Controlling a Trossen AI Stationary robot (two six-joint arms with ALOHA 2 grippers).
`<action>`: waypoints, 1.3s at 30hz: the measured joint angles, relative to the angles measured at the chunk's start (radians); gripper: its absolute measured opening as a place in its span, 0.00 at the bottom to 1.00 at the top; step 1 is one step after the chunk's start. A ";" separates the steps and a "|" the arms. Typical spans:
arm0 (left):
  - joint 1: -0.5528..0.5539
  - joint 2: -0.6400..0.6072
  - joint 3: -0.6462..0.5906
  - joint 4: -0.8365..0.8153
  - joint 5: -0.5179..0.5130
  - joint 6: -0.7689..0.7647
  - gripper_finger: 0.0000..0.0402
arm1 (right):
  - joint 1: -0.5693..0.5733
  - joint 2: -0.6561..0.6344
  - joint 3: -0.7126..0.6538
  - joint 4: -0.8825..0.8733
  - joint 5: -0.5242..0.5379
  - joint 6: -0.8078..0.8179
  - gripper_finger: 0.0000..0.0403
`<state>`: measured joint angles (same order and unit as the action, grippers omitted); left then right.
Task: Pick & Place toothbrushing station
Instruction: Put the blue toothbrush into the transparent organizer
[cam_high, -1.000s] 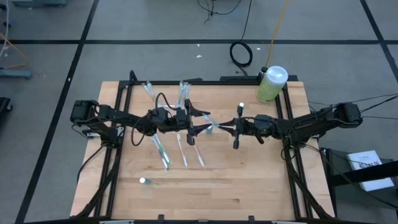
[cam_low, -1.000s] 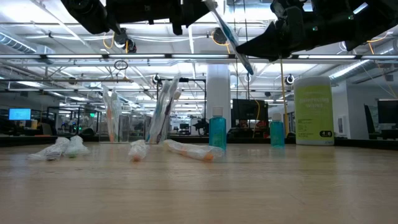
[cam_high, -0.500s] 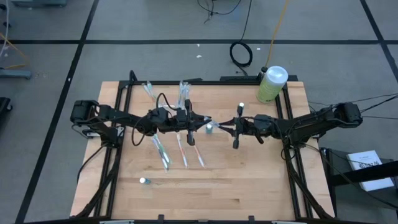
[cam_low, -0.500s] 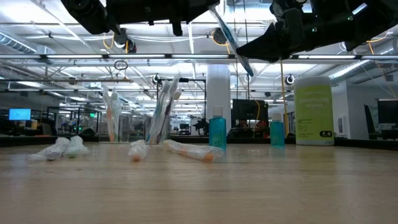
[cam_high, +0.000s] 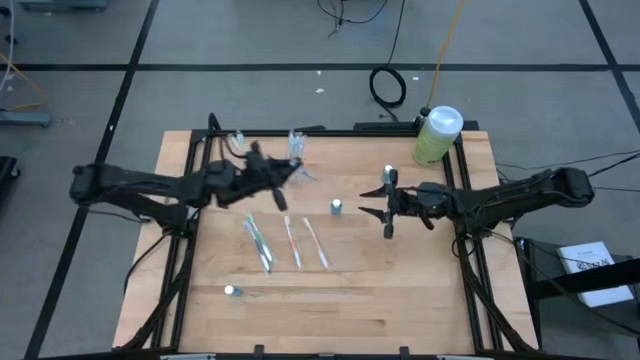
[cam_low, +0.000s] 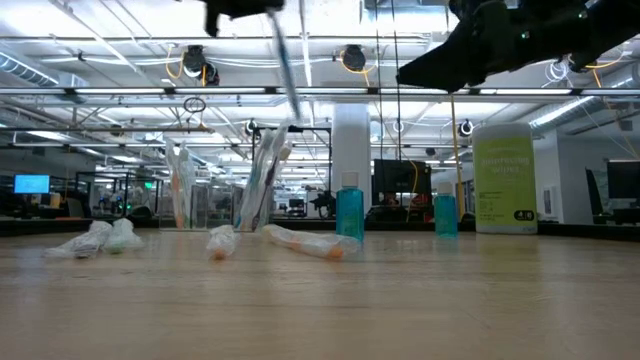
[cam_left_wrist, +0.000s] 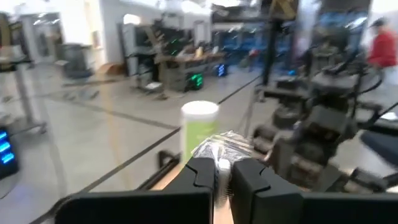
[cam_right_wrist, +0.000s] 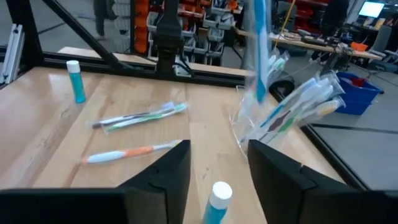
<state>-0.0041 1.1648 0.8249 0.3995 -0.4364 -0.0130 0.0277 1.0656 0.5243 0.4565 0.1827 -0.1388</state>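
My left gripper (cam_high: 282, 173) is shut on a toothbrush in clear wrap (cam_low: 285, 60), high over the far middle of the table. The brush hangs above one see-through cup of the toothbrushing station (cam_high: 295, 146) (cam_right_wrist: 280, 118), which stands at the far edge with several brushes upright in it. A second cup (cam_high: 240, 141) stands to its left. My right gripper (cam_high: 386, 210) (cam_right_wrist: 217, 168) is open in the air right of centre, with nothing between its fingers. My left gripper pinches the wrapped toothbrush between its two fingers; crinkled clear wrap (cam_left_wrist: 221, 149) shows just past the fingertips. In the low view the brush hangs down below the gripper, slightly tilted, with its lower end (cam_low: 297, 112) clear of the table and the cups.
Four wrapped toothbrushes (cam_high: 290, 243) lie side by side at mid-table. Small blue bottles with white caps stand at the centre (cam_high: 337, 206), far right of centre (cam_high: 388, 172) and near left (cam_high: 231, 290). A large green bottle (cam_high: 436, 135) stands at the far right corner.
My left gripper has shut on the toothbrush that my right gripper held out, and my right gripper has opened and let go. My left gripper has then carried the brush toward the table's left and far edge, over the station. My right gripper has drawn back slightly to the right.
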 joint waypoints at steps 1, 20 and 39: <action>-0.001 -0.040 0.000 -0.058 -0.021 -0.010 0.02 | 0.000 -0.016 0.000 -0.018 0.003 0.003 0.39; 0.163 -0.562 -0.256 -0.430 -0.318 -0.313 0.02 | 0.000 -0.106 0.000 -0.092 0.003 0.023 0.37; 0.524 -0.552 -0.322 -0.568 -0.059 -0.477 0.02 | 0.000 -0.106 -0.001 -0.088 0.003 0.035 0.37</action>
<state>0.5195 0.6127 0.5030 -0.1690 -0.4950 -0.4899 0.0277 0.9596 0.5236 0.3683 0.1856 -0.1040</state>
